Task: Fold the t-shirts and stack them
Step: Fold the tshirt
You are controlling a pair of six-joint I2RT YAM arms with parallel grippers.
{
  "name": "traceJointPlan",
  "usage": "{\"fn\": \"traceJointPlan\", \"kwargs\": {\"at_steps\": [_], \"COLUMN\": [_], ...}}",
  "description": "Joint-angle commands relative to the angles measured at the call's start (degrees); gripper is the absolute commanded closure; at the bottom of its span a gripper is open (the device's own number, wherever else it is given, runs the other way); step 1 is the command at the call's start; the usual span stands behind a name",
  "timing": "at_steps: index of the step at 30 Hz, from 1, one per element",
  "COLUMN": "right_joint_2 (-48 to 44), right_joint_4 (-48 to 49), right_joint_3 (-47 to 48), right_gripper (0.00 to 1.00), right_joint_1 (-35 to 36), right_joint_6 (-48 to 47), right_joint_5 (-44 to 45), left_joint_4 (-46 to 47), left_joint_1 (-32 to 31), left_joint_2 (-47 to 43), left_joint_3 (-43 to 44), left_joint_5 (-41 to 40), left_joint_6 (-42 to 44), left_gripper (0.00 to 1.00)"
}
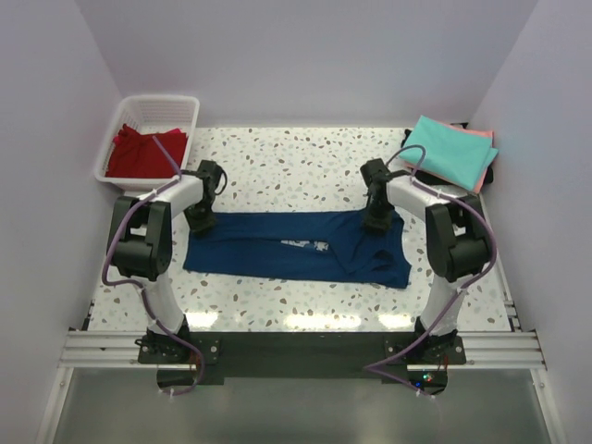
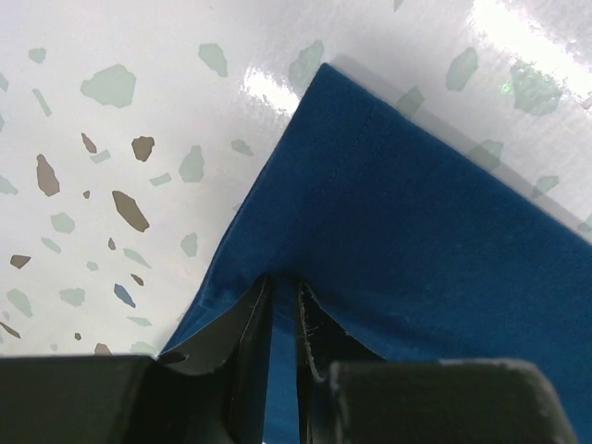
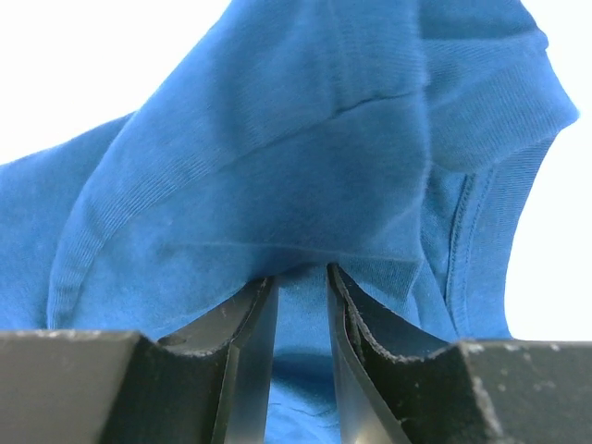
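Observation:
The navy blue t-shirt [image 1: 296,246] lies folded lengthwise across the speckled table, a bit of its pale print [image 1: 305,245] showing. My left gripper [image 1: 201,220] is shut on its left far corner [image 2: 388,213]. My right gripper [image 1: 377,220] is part open at bunched cloth at its right far edge [image 3: 277,157]. A teal t-shirt [image 1: 449,152] lies folded on a salmon-pink one [image 1: 481,139] at the far right. A red t-shirt [image 1: 143,151] is crumpled in the basket.
A white plastic basket [image 1: 157,109] stands at the far left corner. White walls close in the table at the left, back and right. A metal rail [image 1: 296,347] runs along the near edge by the arm bases.

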Motion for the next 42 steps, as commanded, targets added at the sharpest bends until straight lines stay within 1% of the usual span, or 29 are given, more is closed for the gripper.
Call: {"fn": "traceJointPlan", "kwargs": {"at_steps": [1,2,4,5,8,10,12,17,22,28,34,37,40,41,42], "right_joint_2": [12.3,13.9,16.6,19.1,22.1,22.1,19.3,10.6,2.6,-4.7,-7.6,-8.1,-7.1,-7.0,-6.4], "right_joint_4": [3.2,2.0,0.9,-0.2,-2.1,-3.1,-3.0,-1.1,-0.2,-0.1,-1.5,-0.8,0.4,1.2,1.4], "right_joint_3": [7.6,12.2,16.6,20.9,27.4,29.4,28.4,18.9,9.5,4.2,0.3,-2.8,-5.1,-5.6,-5.8], "right_gripper": [0.68,0.69,0.69,0.69,0.69,0.7,0.7,0.7,0.7,0.7,0.7,0.71,0.71,0.71,0.71], "right_joint_1": [-3.6,-3.8,-4.6,-4.6,-4.8,-4.9,-4.8,-4.8,-4.6,-4.3,-3.5,-3.5,-3.5,-3.5,-3.4], "right_joint_6": [-2.0,-2.8,-3.9,-4.7,-6.3,-6.9,-7.1,-7.6,-7.1,-6.8,-6.5,-6.8,-6.9,-6.9,-6.9], "right_joint_5": [1.5,1.7,1.6,1.6,1.4,1.3,1.2,0.5,-1.4,-0.9,-2.2,-2.8,-2.7,-2.5,-2.6], "left_joint_4": [0.6,0.5,0.7,0.9,1.2,1.4,1.7,5.0,6.0,9.4,10.5,12.7,16.1,16.8,17.4], "left_joint_1": [1.2,1.2,1.2,1.2,1.2,1.1,0.5,-1.0,-2.0,-3.8,-6.7,-7.8,-10.7,-12.7,-13.8], "left_joint_2": [2.4,3.2,3.9,4.6,5.9,6.0,4.8,0.1,-1.7,-2.9,-2.0,-1.6,-1.3,-1.2,-0.9], "left_joint_3": [1.9,2.3,3.8,4.4,7.3,9.1,9.4,7.9,7.9,8.2,10.0,10.1,10.6,10.8,12.1], "left_joint_5": [0.7,0.7,1.2,1.3,2.9,3.9,4.6,6.5,7.6,11.0,13.7,18.2,23.1,25.0,25.3], "left_joint_6": [-0.2,-0.2,0.5,0.6,1.9,2.9,3.7,5.8,6.8,9.2,10.6,12.6,15.3,16.4,16.8], "left_gripper": [0.81,0.81,0.81,0.81,0.81,0.82,0.82,0.8,0.79,0.78,0.77,0.77,0.77,0.76,0.76]}}
